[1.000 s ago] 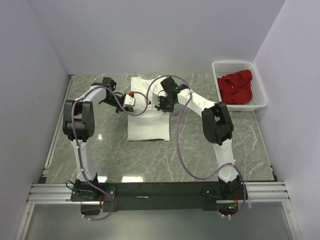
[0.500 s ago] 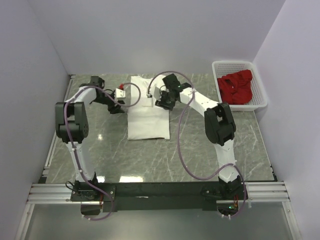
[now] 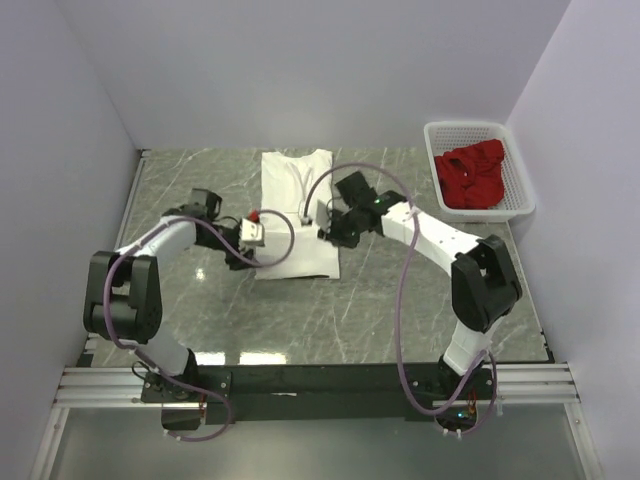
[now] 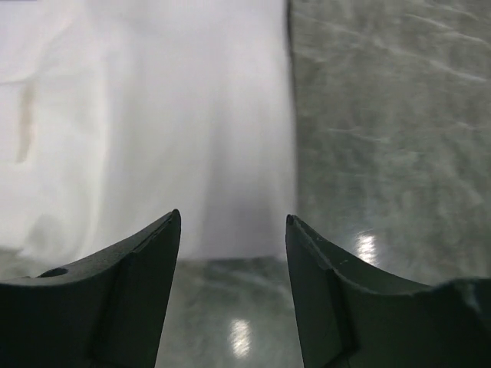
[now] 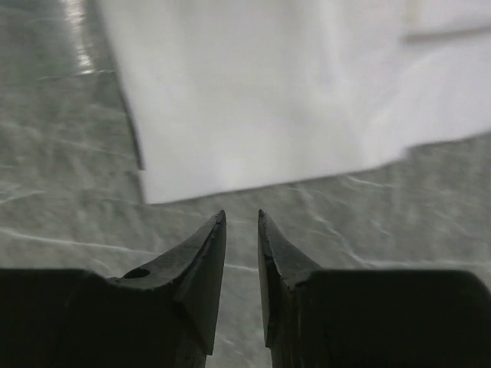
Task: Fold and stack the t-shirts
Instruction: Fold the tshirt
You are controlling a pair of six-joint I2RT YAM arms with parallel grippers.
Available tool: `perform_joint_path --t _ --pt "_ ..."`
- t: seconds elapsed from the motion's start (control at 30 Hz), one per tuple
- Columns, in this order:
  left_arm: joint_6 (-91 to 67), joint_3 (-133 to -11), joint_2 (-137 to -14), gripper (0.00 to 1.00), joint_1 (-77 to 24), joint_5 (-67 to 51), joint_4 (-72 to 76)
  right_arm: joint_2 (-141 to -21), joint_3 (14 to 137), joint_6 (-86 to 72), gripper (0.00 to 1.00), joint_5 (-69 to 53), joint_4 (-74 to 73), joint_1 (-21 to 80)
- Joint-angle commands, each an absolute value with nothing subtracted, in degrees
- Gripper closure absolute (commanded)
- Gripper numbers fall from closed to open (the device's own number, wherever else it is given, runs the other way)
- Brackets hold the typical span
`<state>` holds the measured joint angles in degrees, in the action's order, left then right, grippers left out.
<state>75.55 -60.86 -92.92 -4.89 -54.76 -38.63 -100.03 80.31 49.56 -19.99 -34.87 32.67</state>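
The white t-shirt (image 3: 297,205) lies flat in a long narrow fold at the table's middle back, neck toward the far wall. My left gripper (image 3: 248,250) hovers at its near left edge, open and empty; in the left wrist view the left gripper (image 4: 233,224) reaches over the edge of the white t-shirt (image 4: 153,123). At the shirt's right edge, my right gripper (image 3: 326,230) holds nothing. The right wrist view shows the right gripper (image 5: 242,216) open only a little, just off the white t-shirt (image 5: 261,92). The red t-shirt (image 3: 470,176) lies crumpled in the basket.
A white slotted basket (image 3: 466,129) stands at the back right against the wall. The grey marble table (image 3: 400,300) is walled on the left, back and right. A metal rail (image 3: 320,380) with both arm bases runs along the near edge.
Both grippers have let go of the white t-shirt, opened, and moved toward the near side. The left one has then narrowed. The shirt now lies flat, its neck showing.
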Motion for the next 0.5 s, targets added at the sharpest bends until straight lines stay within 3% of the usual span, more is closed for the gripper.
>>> perform_joint_path --t 0.0,0.13,0.47 --pt "71.72 -53.56 -88.87 0.38 -8.78 -54.15 -29.2 -100.11 75.16 47.03 0.7 -20.83 -33.58 35.93" --pt "70.75 -51.59 -88.85 0.39 -12.04 -51.68 -25.14 -101.16 71.46 47.37 0.69 -18.64 -30.94 38.49" --pt "74.96 -53.88 -91.58 0.43 -14.15 -45.62 -32.17 -103.54 69.79 49.74 0.65 -17.75 -31.2 39.37"
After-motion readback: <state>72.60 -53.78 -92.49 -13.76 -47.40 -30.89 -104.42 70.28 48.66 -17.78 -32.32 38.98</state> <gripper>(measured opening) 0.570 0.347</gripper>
